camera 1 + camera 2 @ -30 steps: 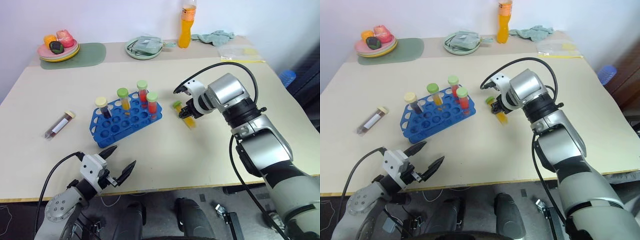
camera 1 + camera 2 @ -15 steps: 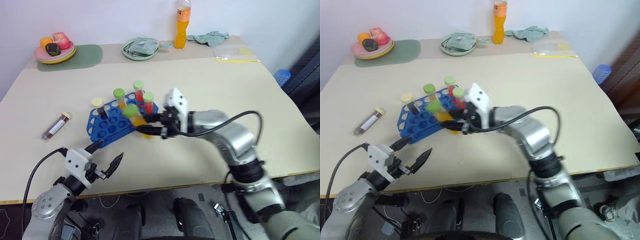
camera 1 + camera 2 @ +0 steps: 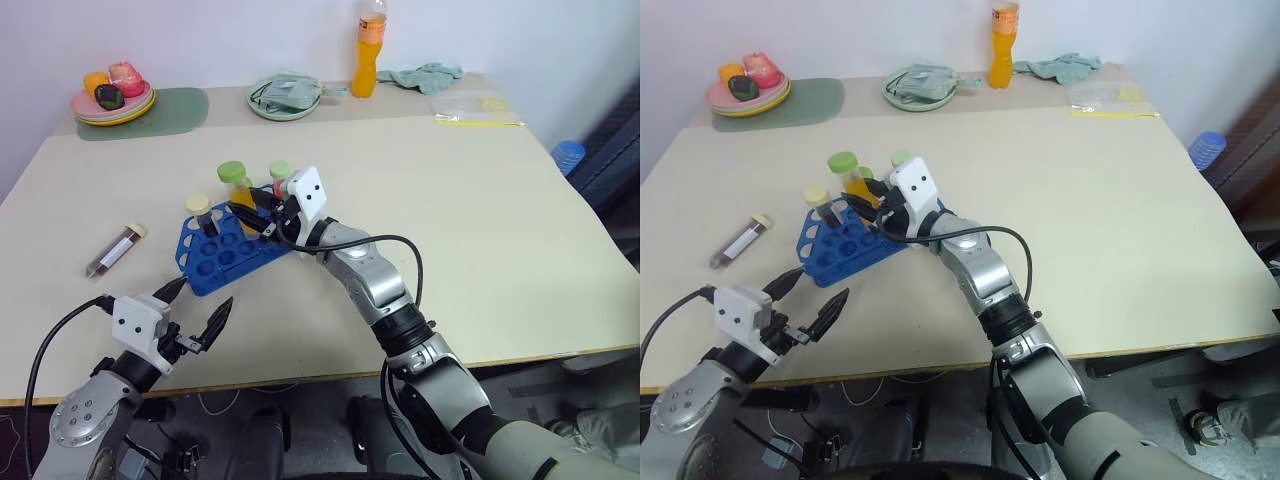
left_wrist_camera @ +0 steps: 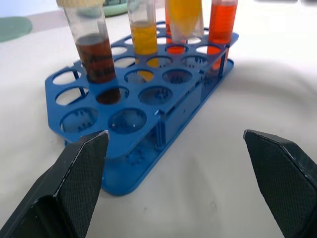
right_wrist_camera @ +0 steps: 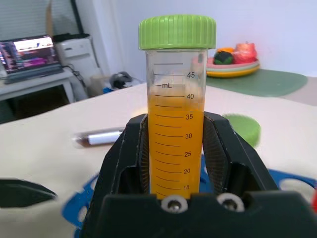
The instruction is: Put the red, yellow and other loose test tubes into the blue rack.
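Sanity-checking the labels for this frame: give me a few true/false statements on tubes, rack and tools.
1. The right tool is shut on a green-capped tube of yellow liquid. True.
2. That tube is already seated in the blue rack. False: it is held upright above the rack.
3. The left tool is closed on a tube. False: its fingers are spread and hold nothing, near the table's front edge.
4. A loose tube of dark red liquid lies flat on the table to the left of the rack. True.
5. The rack holds no tubes. False: several stand in it, including a cream-capped dark one.
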Tool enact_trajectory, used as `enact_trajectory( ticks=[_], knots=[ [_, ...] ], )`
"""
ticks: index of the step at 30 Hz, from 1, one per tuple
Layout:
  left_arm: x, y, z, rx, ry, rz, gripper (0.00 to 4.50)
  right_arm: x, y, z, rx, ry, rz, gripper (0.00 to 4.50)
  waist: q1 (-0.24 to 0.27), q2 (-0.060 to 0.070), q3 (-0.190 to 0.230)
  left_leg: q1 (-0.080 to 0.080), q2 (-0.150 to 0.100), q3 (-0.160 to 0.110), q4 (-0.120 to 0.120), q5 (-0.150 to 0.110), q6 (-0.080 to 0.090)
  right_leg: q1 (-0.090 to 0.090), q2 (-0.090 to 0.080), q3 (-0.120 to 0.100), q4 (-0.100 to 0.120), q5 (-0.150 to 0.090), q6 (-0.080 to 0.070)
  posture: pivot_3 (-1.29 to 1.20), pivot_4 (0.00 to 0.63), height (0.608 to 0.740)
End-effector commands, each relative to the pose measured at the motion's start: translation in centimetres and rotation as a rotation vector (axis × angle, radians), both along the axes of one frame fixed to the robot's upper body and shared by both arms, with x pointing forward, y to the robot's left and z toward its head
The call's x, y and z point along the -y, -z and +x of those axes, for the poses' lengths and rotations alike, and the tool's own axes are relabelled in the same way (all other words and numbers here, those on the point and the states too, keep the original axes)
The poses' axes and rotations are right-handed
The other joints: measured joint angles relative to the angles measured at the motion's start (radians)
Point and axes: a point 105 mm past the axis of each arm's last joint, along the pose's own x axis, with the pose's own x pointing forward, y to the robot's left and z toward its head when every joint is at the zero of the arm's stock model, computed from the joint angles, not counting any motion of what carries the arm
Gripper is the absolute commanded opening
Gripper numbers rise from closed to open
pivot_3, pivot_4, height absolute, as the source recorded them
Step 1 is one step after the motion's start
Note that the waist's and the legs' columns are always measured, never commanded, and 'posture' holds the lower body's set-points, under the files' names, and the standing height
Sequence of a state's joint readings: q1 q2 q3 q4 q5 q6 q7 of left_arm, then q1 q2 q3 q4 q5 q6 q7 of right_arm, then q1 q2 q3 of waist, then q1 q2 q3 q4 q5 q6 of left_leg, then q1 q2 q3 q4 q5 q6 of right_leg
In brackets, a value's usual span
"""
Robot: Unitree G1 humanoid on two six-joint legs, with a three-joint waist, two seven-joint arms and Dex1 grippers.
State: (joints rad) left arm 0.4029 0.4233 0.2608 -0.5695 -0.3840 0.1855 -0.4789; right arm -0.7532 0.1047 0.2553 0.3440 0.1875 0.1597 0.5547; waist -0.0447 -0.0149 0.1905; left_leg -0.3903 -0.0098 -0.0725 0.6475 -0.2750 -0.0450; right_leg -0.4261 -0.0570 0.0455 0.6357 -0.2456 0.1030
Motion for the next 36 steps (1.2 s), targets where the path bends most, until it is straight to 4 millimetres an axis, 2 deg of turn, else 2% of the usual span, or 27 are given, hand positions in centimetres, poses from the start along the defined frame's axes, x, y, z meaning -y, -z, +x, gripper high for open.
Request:
enact_trajectory(
  ticks=[1, 9, 17, 36],
  knots=[
    [-0.1, -1.2, -0.3, 0.039, -0.014, 0.002, 4.5, -0.3, -0.8, -0.3, 0.059, -0.002, 0.032, 1.63, 0.0, 0.0, 0.0, 0.0, 0.0, 0.0, 0.0, 0.0, 0.0, 0.0, 0.0, 0.0, 0.0, 0.0, 0.0, 0.0, 0.15, 0.74],
    [0.5, -2.1, 0.4, 0.052, -0.003, 0.006, 4.5, 0.4, 1.5, 1.0, 0.065, 0.074, -0.023, 1.63, 0.0, 0.0, 0.0, 0.0, 0.0, 0.0, 0.0, 0.0, 0.0, 0.0, 0.001, 0.0, 0.0, 0.0, 0.0, 0.0, 0.15, 0.74],
    [0.7, -2.8, 0.7, 0.057, 0.004, 0.01, 4.5, 1.1, 2.3, 1.4, 0.065, 0.102, -0.021, 1.63, 0.0, 0.0, 0.0, 0.001, 0.0, 0.0, 0.0, 0.0, 0.0, 0.0, 0.001, 0.0, 0.001, 0.0, 0.0, 0.0, 0.15, 0.74],
    [0.6, -2.8, 0.6, 0.048, 0.005, 0.012, 4.5, 0.7, 3.3, -0.3, 0.014, -0.022, -0.019, 1.63, -0.001, 0.0, 0.0, 0.001, 0.001, 0.0, 0.0, 0.0, 0.0, 0.0, 0.001, 0.0, 0.001, 0.0, -0.001, 0.0, 0.15, 0.74]
  ],
)
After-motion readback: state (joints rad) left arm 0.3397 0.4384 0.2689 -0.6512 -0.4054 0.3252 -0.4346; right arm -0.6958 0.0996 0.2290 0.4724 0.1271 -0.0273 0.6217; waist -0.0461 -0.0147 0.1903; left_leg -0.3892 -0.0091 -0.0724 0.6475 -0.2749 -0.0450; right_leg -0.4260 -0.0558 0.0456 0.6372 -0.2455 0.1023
